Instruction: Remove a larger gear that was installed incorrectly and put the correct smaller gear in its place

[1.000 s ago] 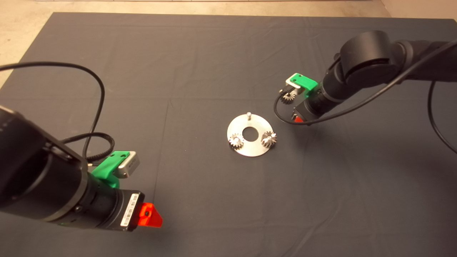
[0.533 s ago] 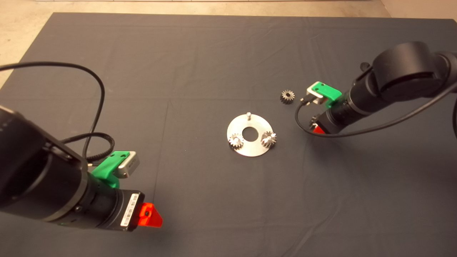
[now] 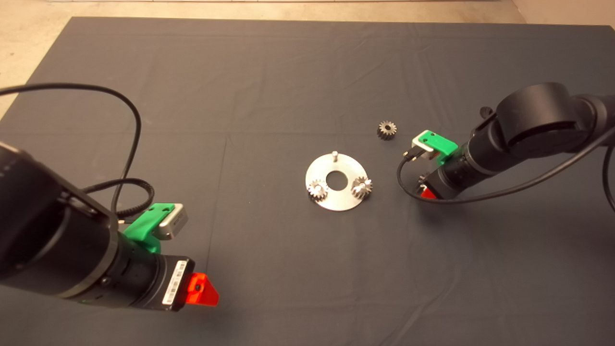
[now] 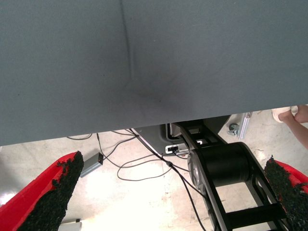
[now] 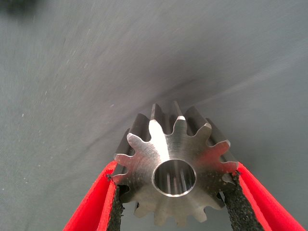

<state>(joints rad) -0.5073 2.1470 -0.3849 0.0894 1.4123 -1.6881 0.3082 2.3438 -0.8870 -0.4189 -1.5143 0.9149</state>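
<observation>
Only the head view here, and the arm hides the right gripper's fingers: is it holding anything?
Observer: Yes, the right gripper is shut on the larger gear.
Operator: How is it held?
Observer: Both pads press its toothed rim; the centre hole faces the wrist camera.
Operator: And the left gripper?
Observer: Open, with nothing between its fingers.
</observation>
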